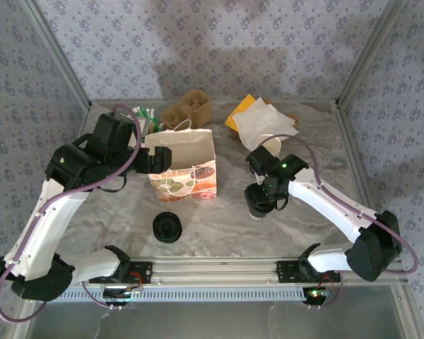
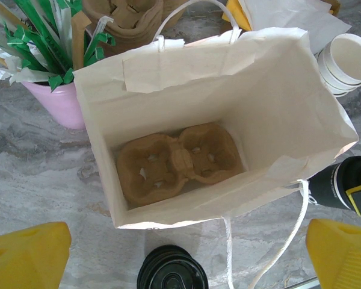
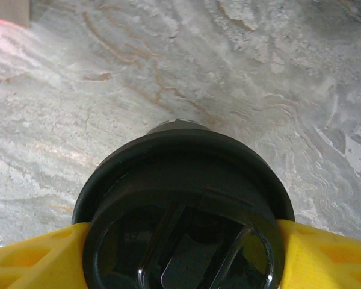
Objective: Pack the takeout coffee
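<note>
Back wall (image 1: 219, 42) first: grey-lilac, covered in a small repeating flower print, and the same print runs down both side walls. Soft, blurred shadows lie across it. A silver metal post (image 1: 56, 60) slants up on the left, and its twin (image 1: 364, 60) does the same on the right. The table (image 1: 219, 236) shows a pale marble pattern, grey with rusty brown veins, evenly and brightly lit. Along its near edge runs a slotted metal rail (image 1: 219, 270).
</note>
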Controlling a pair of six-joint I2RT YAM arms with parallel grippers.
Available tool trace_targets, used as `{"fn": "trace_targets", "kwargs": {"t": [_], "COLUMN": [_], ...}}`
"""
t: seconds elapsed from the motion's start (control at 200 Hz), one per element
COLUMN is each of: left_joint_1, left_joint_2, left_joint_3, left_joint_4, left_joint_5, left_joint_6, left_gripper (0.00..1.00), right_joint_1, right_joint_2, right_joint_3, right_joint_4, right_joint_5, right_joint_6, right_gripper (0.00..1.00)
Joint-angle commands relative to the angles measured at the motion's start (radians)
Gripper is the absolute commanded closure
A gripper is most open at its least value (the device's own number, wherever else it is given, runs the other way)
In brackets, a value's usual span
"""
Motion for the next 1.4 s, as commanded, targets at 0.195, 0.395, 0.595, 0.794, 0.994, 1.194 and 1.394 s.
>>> {"fn": "trace_targets", "kwargs": {"t": [0.195,0.395,0.595,0.794,0.994,1.194,1.394], "left_joint_1": [0.005,0.003,0.004,0.003,0.008,0.010,0.008], "left_joint_2": [0.017,0.074,0.154,0.237,0.298,0.346,0.359], "left_joint_3": [0.063,0.129,0.202,0.316,0.341,0.330,0.296], "left_joint_4": [-0.034,-0.139,-0.271,-0.360,-0.382,-0.410,-0.436], "left_joint_5": [0.033,0.072,0.175,0.257,0.406,0.451,0.401], "left_joint_6": [0.010,-0.065,-0.200,-0.402,-0.648,-0.814,-0.938], "left_gripper": [0.01,0.02,0.03,0.05,0.14,0.20,0.29], "right_joint_1": [-0.044,-0.050,-0.054,-0.054,-0.049,-0.040,-0.032], "right_joint_2": [-0.025,-0.036,-0.036,-0.052,-0.089,-0.137,-0.175], "right_joint_3": [0.026,0.067,0.147,0.188,0.181,0.124,0.085], "right_joint_4": [-0.002,-0.001,-0.017,-0.005,0.024,0.069,0.105], "right_joint_5": [0.043,0.084,0.108,0.131,0.150,0.162,0.170], "right_joint_6": [0.073,0.039,-0.006,-0.035,-0.071,-0.087,-0.095], "right_gripper": [0.26,0.28,0.28,0.28,0.28,0.28,0.28]}}
